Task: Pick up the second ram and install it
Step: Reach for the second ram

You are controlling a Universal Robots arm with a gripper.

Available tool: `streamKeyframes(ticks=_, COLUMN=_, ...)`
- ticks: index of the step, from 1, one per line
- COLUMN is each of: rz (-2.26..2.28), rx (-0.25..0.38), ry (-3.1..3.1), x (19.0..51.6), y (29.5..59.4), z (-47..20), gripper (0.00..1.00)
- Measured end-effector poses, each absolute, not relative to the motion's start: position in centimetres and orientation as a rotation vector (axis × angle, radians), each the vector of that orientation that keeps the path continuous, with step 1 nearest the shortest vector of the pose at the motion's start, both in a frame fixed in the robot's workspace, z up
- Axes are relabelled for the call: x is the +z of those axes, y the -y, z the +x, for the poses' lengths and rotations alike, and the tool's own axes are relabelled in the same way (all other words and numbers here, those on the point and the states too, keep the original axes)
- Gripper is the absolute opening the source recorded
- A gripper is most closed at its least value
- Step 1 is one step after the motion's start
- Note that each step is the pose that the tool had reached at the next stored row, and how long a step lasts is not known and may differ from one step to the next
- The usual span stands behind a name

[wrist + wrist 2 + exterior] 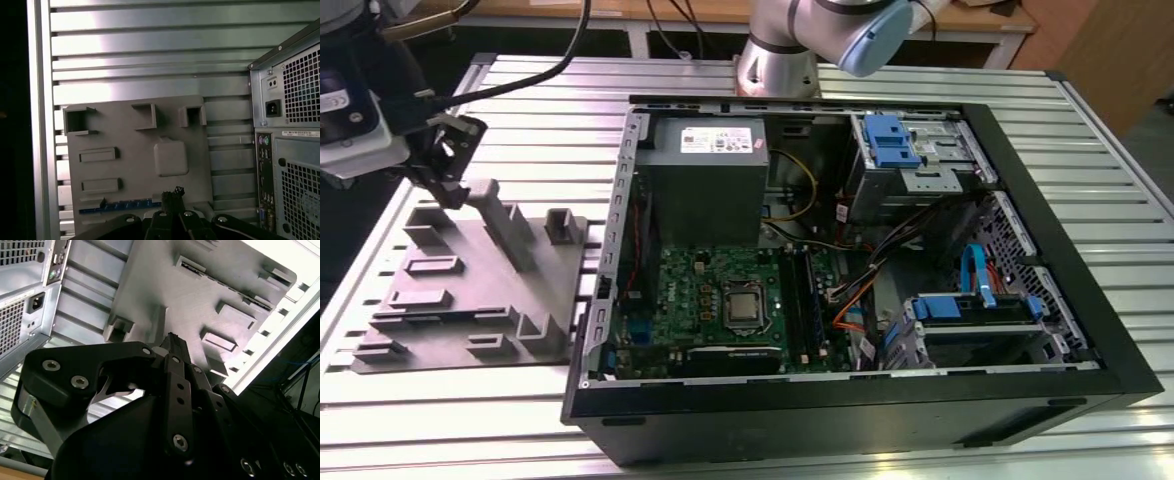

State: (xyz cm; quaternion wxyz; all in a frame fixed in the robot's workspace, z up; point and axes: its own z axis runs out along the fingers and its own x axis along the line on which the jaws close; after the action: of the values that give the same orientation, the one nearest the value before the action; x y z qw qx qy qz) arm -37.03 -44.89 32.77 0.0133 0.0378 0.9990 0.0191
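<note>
We see the gripper [451,185] at the upper left of the exterior view, hanging over the far end of the grey tray [460,295]. The tray lies on the slatted metal table [1107,200] at the exterior view's left, just beside the open computer case [854,420]. In both wrist views the fingers [172,347] are drawn together into one narrow tip, and we see nothing held between them. The second ram [120,206] sits in a long slot of the tray and shows as a thin blue strip. In the first wrist view its end lies near the gripper's tip [172,194]. In the exterior view we find the same strip [438,318] in the lower left of the frame, at the tray's near end, apart from the gripper. Inside the case the green circuit board [694,290] lies flat in the lower middle of the frame. The arm [787,50] rises behind the case at the top of the frame.
</note>
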Motion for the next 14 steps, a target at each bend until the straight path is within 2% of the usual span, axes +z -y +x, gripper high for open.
streamKeyframes(ticks=14, rz=0.118, rx=0.060, ry=-3.112, x=30.7, y=45.5, z=-39.9, gripper=0.10)
